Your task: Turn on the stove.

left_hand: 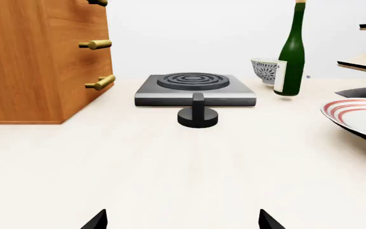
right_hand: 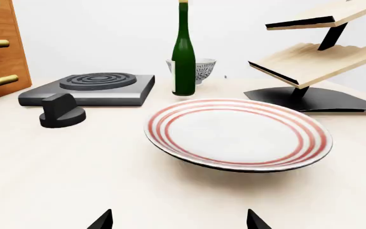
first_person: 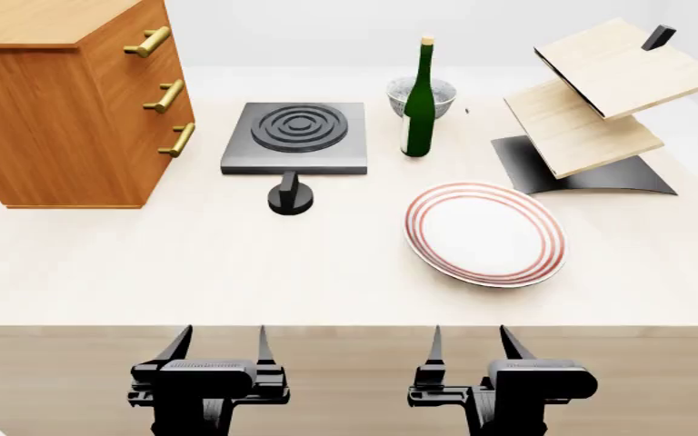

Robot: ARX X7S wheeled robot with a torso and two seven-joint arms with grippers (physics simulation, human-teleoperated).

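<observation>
Both tools – left tool (first_person: 218, 350) and right tool (first_person: 471, 350) – hang at the near worktop (first_person: 204, 272) edge, fingers apart, holding nothing. The stove (first_person: 295, 136) (dark burner rings) sits beside the wooden drawer cabinet (first_person: 58, 109), its black knob (first_person: 291, 197) just in front.

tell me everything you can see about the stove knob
The knob is small, matte black and plastic-looking: a round flat base with an upright bar handle across it. It stands on the pale table just in front of the stove, the bar pointing at the slab's front edge. Neither gripper is near it.
</observation>
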